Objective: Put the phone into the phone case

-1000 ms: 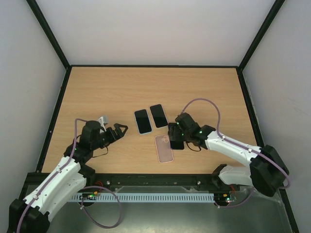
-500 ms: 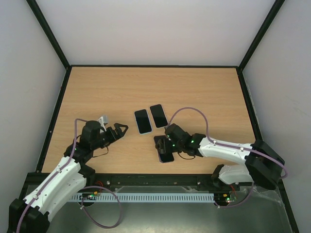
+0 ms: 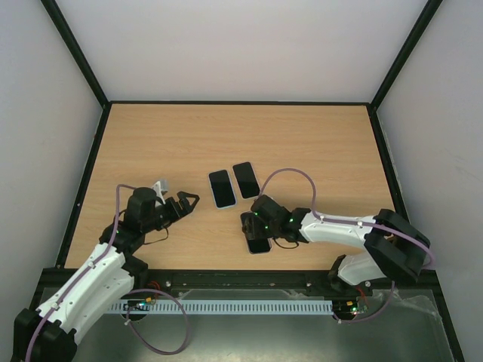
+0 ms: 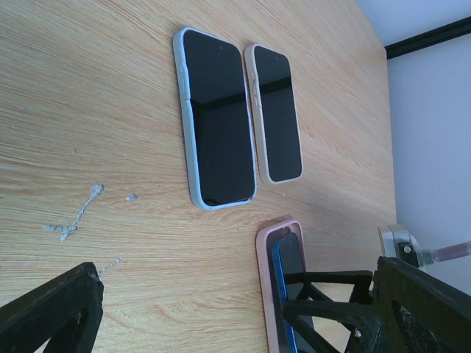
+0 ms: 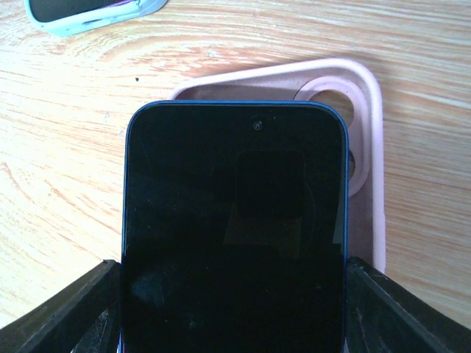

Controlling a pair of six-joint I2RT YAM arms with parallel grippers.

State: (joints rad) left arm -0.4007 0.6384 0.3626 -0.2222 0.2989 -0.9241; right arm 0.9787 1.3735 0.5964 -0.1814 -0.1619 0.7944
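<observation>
The phone, black-screened with a blue edge, is held across its width by my right gripper, which is shut on it. It hangs low over the pink phone case lying on the table. The case's far rim, right rim and camera opening show past the phone. The left wrist view shows the phone held just above the case, set toward one side. In the top view my right gripper and the phone cover the case. My left gripper stands open to the left, holding nothing.
Two other phones lie side by side behind the case: one in a light blue case and one in a beige case. The wooden table has a black raised border and white walls around it.
My right gripper has carried the phone left and toward the near edge, from beside the pink case to over it. The left arm has not moved.
</observation>
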